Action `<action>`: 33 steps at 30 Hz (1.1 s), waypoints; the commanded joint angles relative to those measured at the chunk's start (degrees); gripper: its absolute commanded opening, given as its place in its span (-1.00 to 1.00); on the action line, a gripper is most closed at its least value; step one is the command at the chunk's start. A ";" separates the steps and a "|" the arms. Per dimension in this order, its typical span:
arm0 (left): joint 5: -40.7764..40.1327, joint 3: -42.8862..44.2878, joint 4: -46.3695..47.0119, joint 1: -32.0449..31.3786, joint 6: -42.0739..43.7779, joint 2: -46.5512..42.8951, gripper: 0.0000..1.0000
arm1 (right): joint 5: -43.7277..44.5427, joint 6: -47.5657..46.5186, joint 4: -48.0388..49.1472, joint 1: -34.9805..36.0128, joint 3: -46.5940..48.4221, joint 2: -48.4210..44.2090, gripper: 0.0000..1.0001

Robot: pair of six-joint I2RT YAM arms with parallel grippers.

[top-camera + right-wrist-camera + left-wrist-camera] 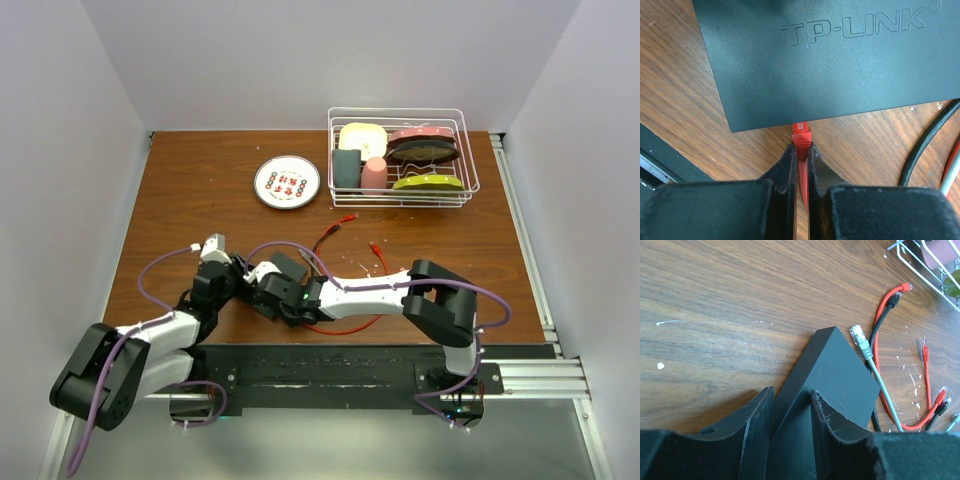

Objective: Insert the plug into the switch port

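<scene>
Dark-grey switch [830, 60] (TP-LINK lettering on top) is at the near side of the wooden table [670, 90], between the two arms. Left gripper [792, 397]: jaws part-closed, clamping one end of the switch. Right gripper [801, 152]: jaws nearly together, pinching the red plug [801, 136]. Plug tip meets the switch's edge; cannot tell whether it is seated.

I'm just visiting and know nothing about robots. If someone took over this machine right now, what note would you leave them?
Left gripper: clamped on the switch at one edge.
Right gripper: shut on the red plug, its tip at the switch's side.
Done: plug picked up and brought to the switch.
Left: push it home; whether it is already in cannot be seen.
</scene>
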 commanded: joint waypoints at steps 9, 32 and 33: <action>11.48 -0.08 -19.74 -5.75 -5.82 -3.60 -0.07 | 1.84 2.02 25.72 -2.29 1.04 -2.30 -1.00; 0.41 17.23 -40.75 4.01 3.58 -7.03 0.50 | 5.60 5.19 13.07 -2.20 -4.77 -11.17 0.34; -0.13 17.77 -41.37 4.01 3.93 -7.73 0.50 | 6.31 5.10 12.37 -2.11 -4.77 -11.79 0.56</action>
